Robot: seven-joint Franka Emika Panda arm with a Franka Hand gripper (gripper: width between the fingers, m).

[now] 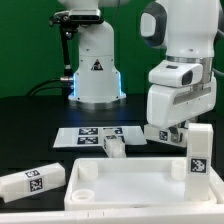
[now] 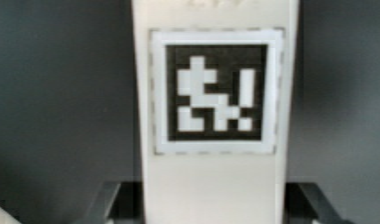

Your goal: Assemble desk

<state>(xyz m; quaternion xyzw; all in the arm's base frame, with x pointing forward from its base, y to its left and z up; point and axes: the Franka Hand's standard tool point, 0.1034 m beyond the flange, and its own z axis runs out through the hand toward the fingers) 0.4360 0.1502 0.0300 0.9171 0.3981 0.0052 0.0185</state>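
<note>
Black table (image 1: 30, 120), pincer (image 2: 208, 203) gripping flat-lying leg (image 1: 199, 160)

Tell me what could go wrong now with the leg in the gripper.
The held leg lies flat by the edge of the desk top at the exterior view's right; lowered off its socket, it may jam or tip. The gripper seems to clamp only one end of it, so a bump could twist it.

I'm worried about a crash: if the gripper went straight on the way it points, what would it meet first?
The gripper points down, closed on a flat-lying leg, so the leg's underside leads. It would probably meet the table first, though depth there is unclear.
</note>
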